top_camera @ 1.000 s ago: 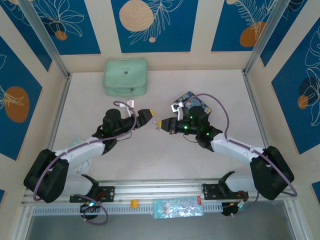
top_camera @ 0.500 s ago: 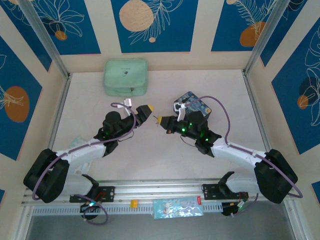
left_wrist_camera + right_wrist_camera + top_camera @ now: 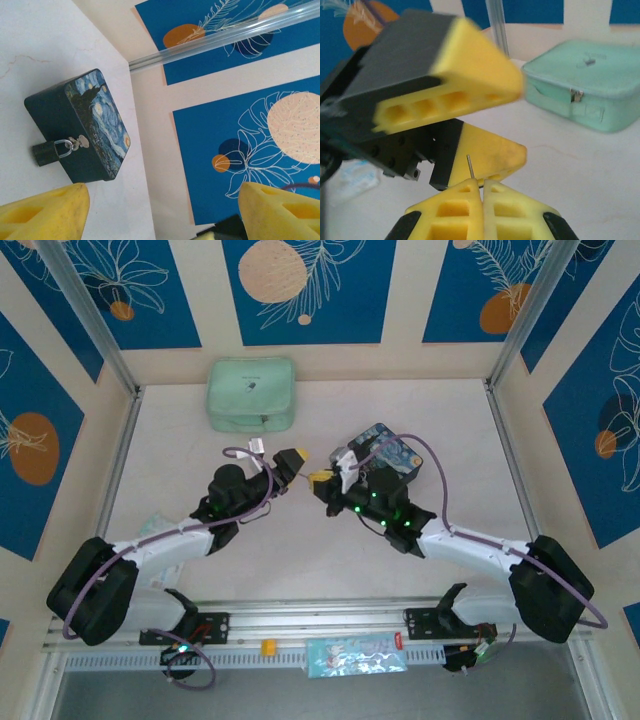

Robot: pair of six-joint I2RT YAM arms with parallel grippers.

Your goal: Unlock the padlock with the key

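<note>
Closed right gripper [image 3: 482, 192] is pinching the key [image 3: 470, 167] upright, presenting it to the wide-open left gripper [image 3: 517, 120], probably for a regrasp; padlock [image 3: 47, 151] is hanging on the box [image 3: 95, 125]

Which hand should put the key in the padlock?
Probably the right hand: it pinches the thin key. The left hand is open and empty. The padlock hangs on the tin box.

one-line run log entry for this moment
left gripper: open, empty | right gripper: shut on key | padlock: hanging on tin box, shackle closed | stage: key not yet at padlock
</note>
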